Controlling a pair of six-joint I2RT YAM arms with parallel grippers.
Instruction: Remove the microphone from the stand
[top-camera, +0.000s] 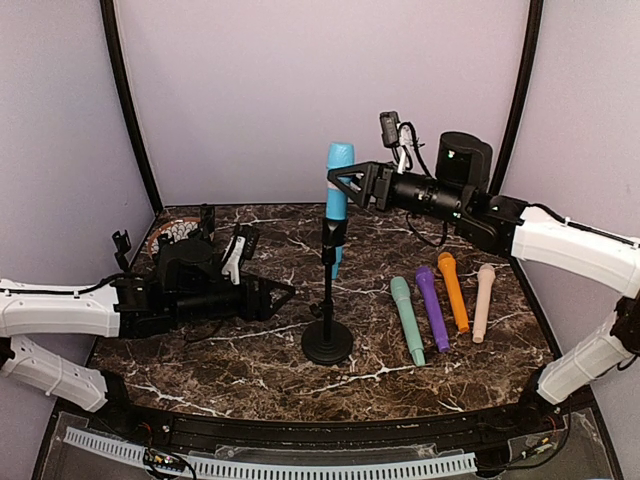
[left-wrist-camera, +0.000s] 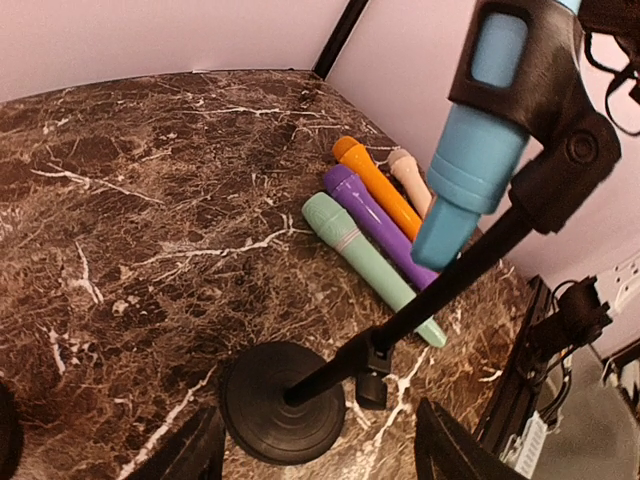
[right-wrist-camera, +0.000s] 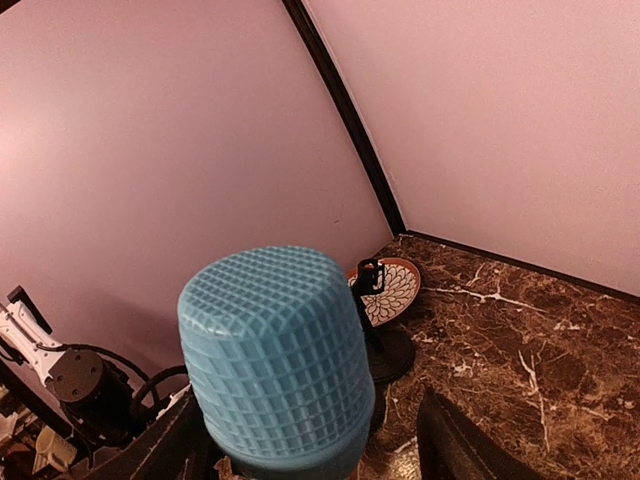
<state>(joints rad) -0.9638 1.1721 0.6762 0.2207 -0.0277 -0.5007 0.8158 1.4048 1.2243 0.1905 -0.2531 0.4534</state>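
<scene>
A blue microphone (top-camera: 338, 190) stands nearly upright in the clip of a black stand (top-camera: 327, 343) at the middle of a dark marble tabletop (top-camera: 230, 350). Its long axis runs almost vertically: the ribbed rounded head points up and the narrow tail points down toward the tabletop, with the clip around the lower part of the handle.

The right arm reaches in from the right side, raised high. Its forearm is roughly level and aims left at the microphone's upper part. The right claw (top-camera: 338, 182) is partly open, with one finger on each side of the head. The right wrist view shows a gap between one finger and the head, so nothing is gripped.

The left arm lies low along the tabletop from the left and points right toward the bottom of the stand's pole. The left claw (top-camera: 285, 295) is spread wide and holds nothing. In the left wrist view, the round base sits just ahead, between its fingers.

Four spare microphones, green (top-camera: 407, 320), purple (top-camera: 432, 308), orange (top-camera: 452, 290) and beige (top-camera: 484, 300), lie side by side to the right of the stand. A patterned plate (top-camera: 178, 228) sits at the back left.
</scene>
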